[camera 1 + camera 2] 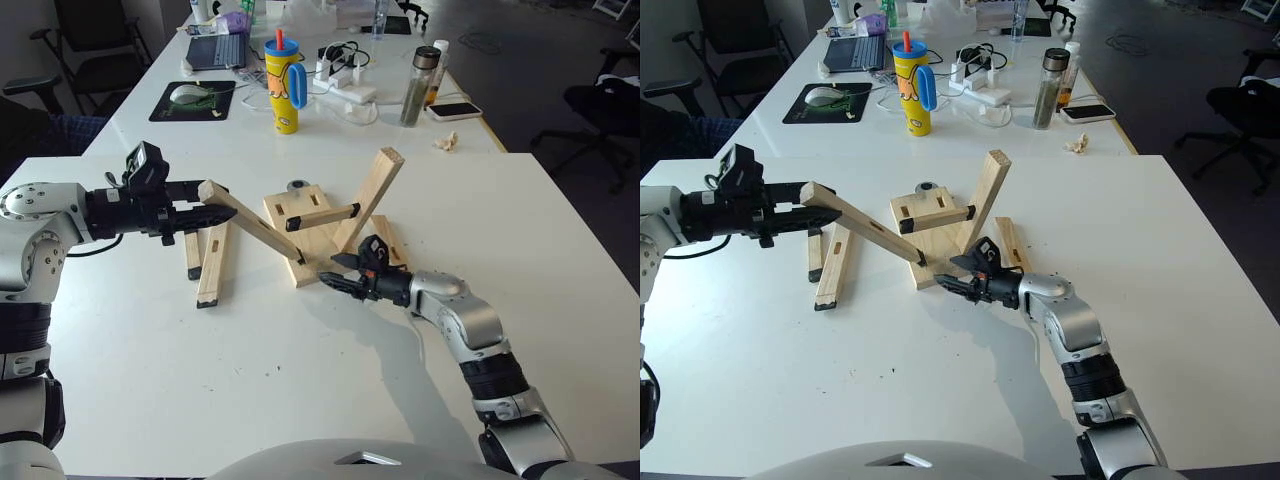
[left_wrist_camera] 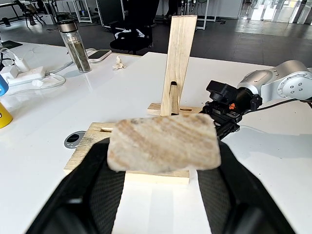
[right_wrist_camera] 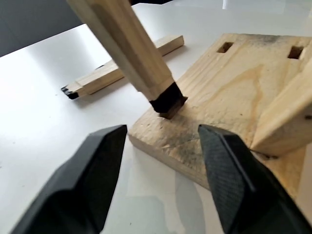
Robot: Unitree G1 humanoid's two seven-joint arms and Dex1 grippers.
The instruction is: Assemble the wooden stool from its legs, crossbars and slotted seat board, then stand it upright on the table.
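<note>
**Left claw** (image 1: 195, 214): closed on the upper end of a wooden leg (image 1: 250, 226). In the left wrist view the leg's cut end (image 2: 163, 144) sits squarely between the two black fingers (image 2: 92, 195). From this claw the leg slopes down and away toward the right claw. Its black-tipped lower end (image 3: 168, 100) touches the slotted seat board (image 1: 312, 240) close to the corner nearest the right claw. Whether the tip is seated in a slot cannot be told.

**Right claw** (image 1: 330, 270): open and holding nothing. It is low over the tabletop (image 1: 200, 380), its fingers (image 3: 97, 170) spread either side of that board corner. Contact with the board cannot be confirmed.

**Seat board**: lies flat on the tabletop between the two claws, directly ahead of the right claw's fingertips. Two rectangular slots (image 3: 224, 47) are open along its edge farthest from the right claw.

**Second leg** (image 1: 370, 195): stands in the board just beyond the right claw, tilted off vertical. A short crossbar (image 1: 325, 212) with a black end projects from it toward the left claw and is raised above the board.

**Loose parts**: a wooden leg and a thinner crossbar lie side by side on the tabletop directly beneath the left claw. A further wooden bar (image 1: 388, 240) lies flat just behind the right claw, beside the board.
</note>
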